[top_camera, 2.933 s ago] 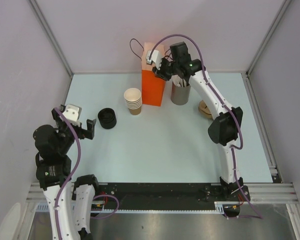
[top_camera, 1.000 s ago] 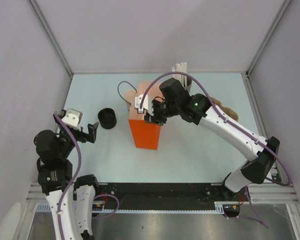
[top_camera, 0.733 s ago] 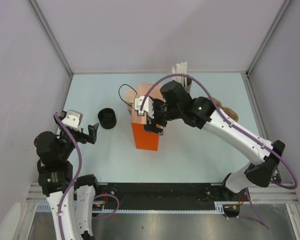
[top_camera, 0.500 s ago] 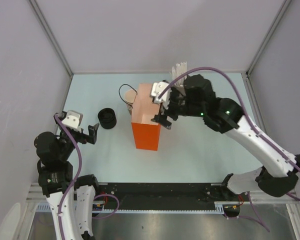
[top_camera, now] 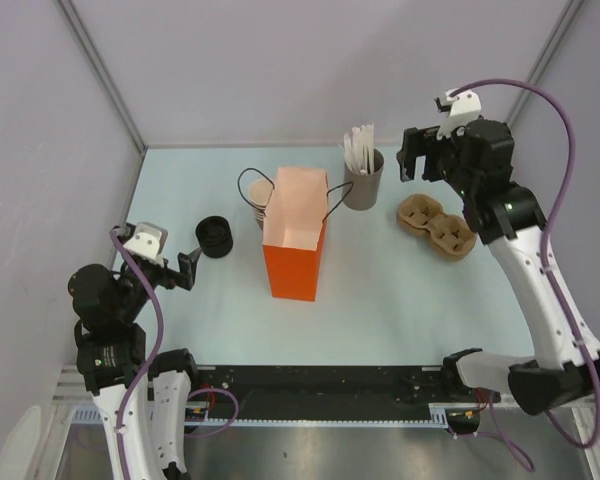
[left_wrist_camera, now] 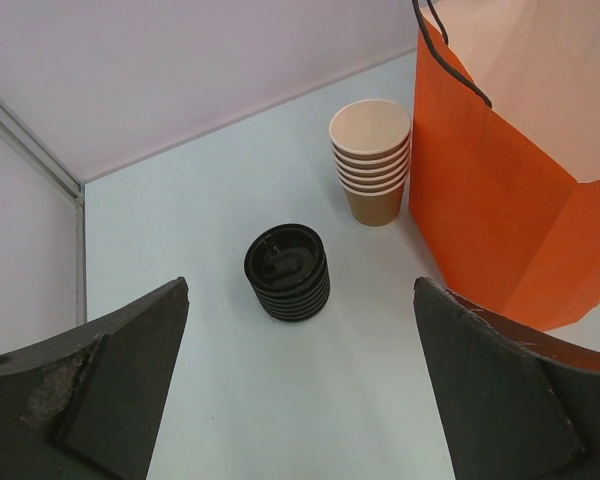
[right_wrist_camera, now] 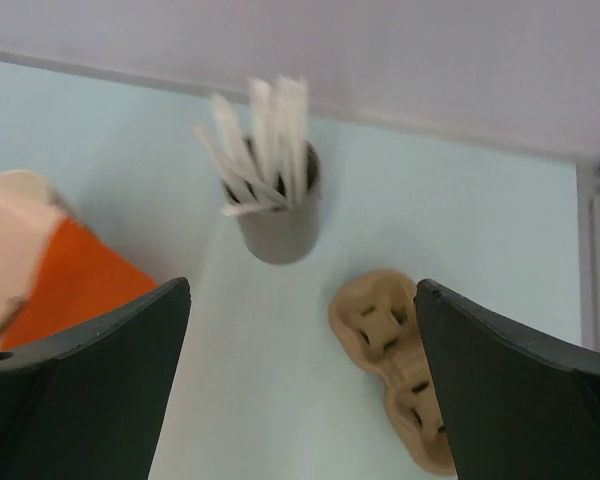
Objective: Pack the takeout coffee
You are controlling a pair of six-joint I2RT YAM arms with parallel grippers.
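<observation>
The orange bag (top_camera: 292,262) stands upright with its mouth open in the middle of the table (top_camera: 380,300), its black cord handles showing at the rim. The lidded coffee cup shows in none of the views; it may be down inside the bag, but the overhead view shows only the pale inner walls, so I cannot tell. Just beside the bag's far left corner is a stack of lidless cups (left_wrist_camera: 372,160), and left of that, apart from it, a stack of black lids (left_wrist_camera: 288,272). At the bag's far right corner stands a grey pot (top_camera: 362,180) of white sticks, with a brown pulp carrier (top_camera: 438,225) lying flat to its right. The right gripper (top_camera: 418,160) hangs high over the far right of the table, near the pot and carrier, its fingers spread wide with nothing between them. The left gripper (top_camera: 175,270) hovers at the left side, facing the lids, its fingers likewise spread wide and holding nothing.
</observation>
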